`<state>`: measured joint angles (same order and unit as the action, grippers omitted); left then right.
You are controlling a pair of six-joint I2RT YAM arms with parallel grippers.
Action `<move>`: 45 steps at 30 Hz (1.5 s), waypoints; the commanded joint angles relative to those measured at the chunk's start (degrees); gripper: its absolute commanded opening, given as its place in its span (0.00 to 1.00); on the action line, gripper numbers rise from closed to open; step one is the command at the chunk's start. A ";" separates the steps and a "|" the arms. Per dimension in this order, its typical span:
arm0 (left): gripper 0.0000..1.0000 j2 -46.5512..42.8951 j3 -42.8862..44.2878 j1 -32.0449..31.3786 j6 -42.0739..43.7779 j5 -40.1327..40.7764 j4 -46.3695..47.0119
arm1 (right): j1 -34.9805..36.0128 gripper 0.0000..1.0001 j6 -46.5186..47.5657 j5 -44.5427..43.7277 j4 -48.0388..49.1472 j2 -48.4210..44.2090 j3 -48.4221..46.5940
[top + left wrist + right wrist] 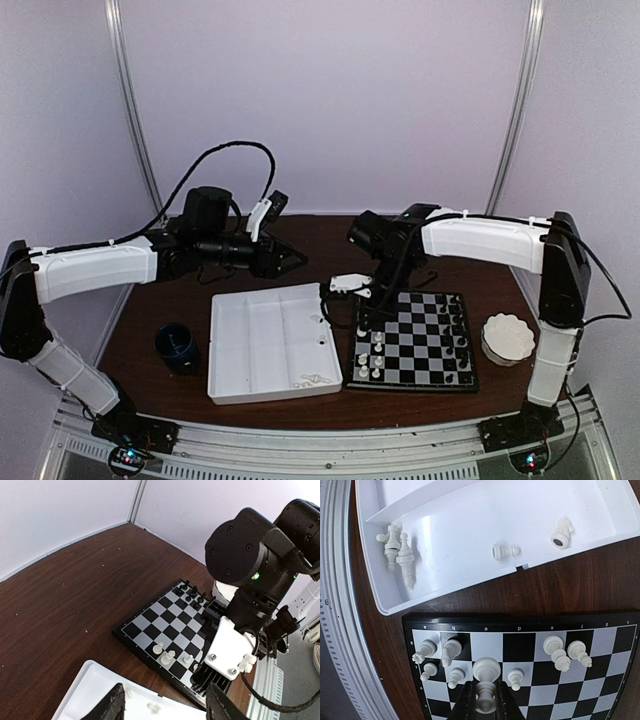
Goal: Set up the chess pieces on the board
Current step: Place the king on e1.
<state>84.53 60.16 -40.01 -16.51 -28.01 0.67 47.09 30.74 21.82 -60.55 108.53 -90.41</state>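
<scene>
The board [420, 345] lies right of centre, with black chess pieces [458, 325] along its right side and several white ones [372, 352] along its left side. My right gripper [366, 300] hovers over the board's left edge. In the right wrist view this gripper [485, 706] is shut on a white piece [486, 670], base toward the board, between a pawn [455, 676] and another pawn [516, 678]. A white rook [424, 651] and knight [451, 650] stand behind. My left gripper [293, 260] is open and holds nothing, behind the tray; its fingers [114, 706] frame the tray's edge.
A white compartmented tray [250, 345] lies left of the board and holds loose white pieces [396, 547], a pawn [504, 551] and a knight [562, 532]. A dark blue cup [178, 346] stands at the far left. A white scalloped bowl [508, 338] sits right of the board.
</scene>
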 commanded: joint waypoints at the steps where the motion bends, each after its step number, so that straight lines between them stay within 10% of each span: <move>1: 0.56 -0.60 1.54 0.02 0.93 0.91 0.18 | 0.61 0.01 0.59 -3.94 0.16 1.39 -0.06; 45: 0.56 0.95 2.68 0.02 0.96 -1.24 -0.32 | 0.61 0.03 -1.83 -9.01 2.65 8.33 -2.51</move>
<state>84.86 60.66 -40.01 -16.14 -28.08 -1.17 47.40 29.58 14.06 -58.37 116.11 -91.53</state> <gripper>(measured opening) 0.559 0.104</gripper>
